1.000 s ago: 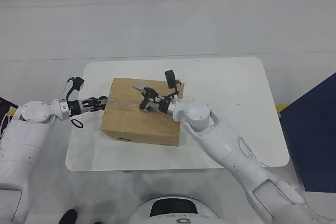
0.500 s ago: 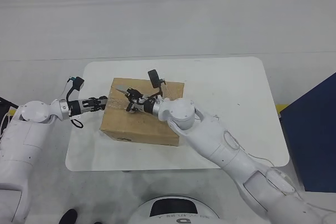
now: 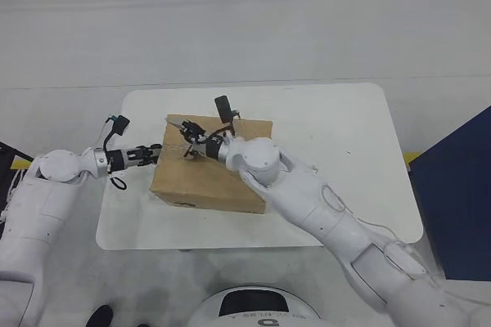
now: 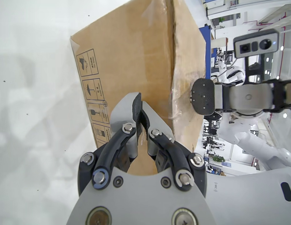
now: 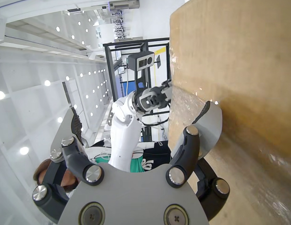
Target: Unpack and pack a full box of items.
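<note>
While the brown taped cardboard box [image 3: 213, 180] sits on the white worktop [image 3: 335, 163], the left pincer [image 3: 155, 150] is clenched at its side. The right pincer [image 3: 180, 127], released, is over the box's top face.

A white table [image 3: 335, 147] (rounded corners); a blue panel [image 3: 466, 196] stands well right.

White table [image 3: 335, 147] sitting on pale grey floor [image 3: 229, 41]. To the table's right you are seeing a dark blue partition [image 3: 466, 196], yellow tape [image 3: 412, 156] lying between them. Ceiling lights [image 5: 0, 94] glowing above.
</note>
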